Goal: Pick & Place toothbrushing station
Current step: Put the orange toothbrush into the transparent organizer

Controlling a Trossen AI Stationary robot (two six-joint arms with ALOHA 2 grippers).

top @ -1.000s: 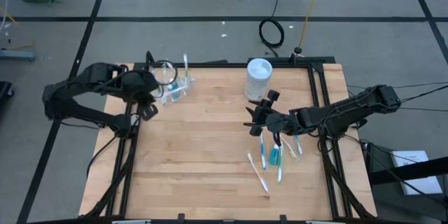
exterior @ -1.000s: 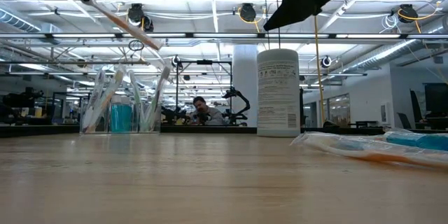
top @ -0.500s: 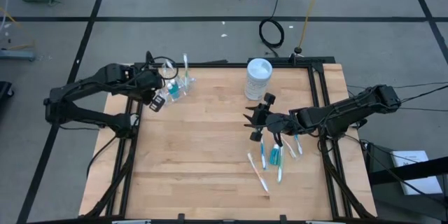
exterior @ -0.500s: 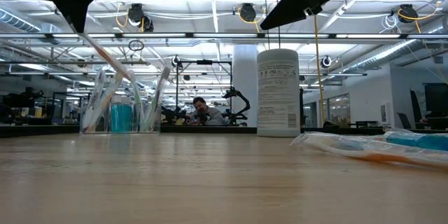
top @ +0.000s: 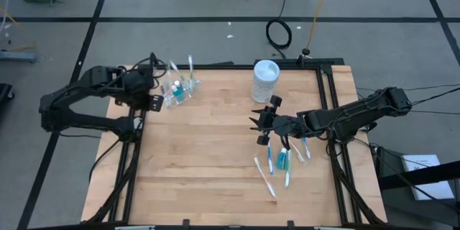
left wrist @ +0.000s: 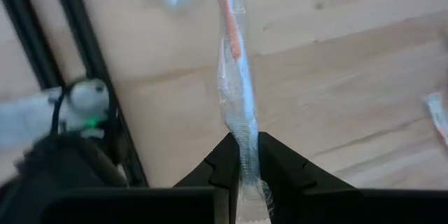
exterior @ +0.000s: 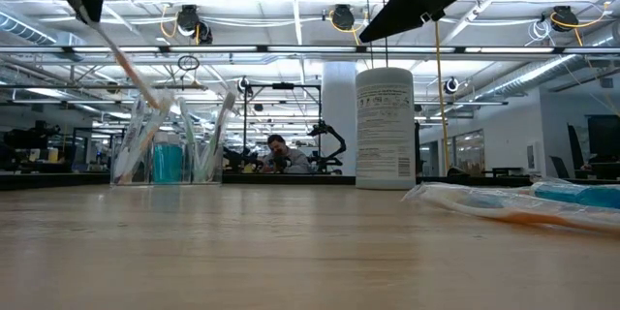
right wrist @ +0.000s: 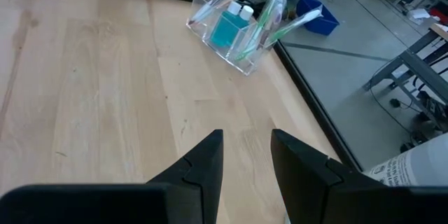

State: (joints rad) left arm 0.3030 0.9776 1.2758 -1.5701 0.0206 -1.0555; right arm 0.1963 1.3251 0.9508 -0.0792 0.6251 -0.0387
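Left claw clamped on a wrapped toothbrush, orange handle showing through the clear sleeve. High view puts this claw at the table's far left corner, just beside the clear holder. Low view: the held brush hangs tilted, lower end above the holder's rim, not yet inside as far as can be told.

Holder already carries several brushes and small blue bottles, leaning at mixed angles; right wrist view shows it crowded.

Right claw apart, empty, hovering over the right half of the table. High view places it just above the loose pile of toothbrushes still lying flat. White cylindrical container stands at the far edge, between the two work areas.

Risks, as judged:
- Grip sits low on the wrapper end; the brush may swing or slip in the crinkled sleeve when lowered.
- Tilted approach could catch brushes already standing, or knock the light holder toward the table edge, which is near.
- Crowded slots: the tip may ride on another handle and fall outside on release.
- Right claw descending on overlapping brushes may lift two or scatter them.
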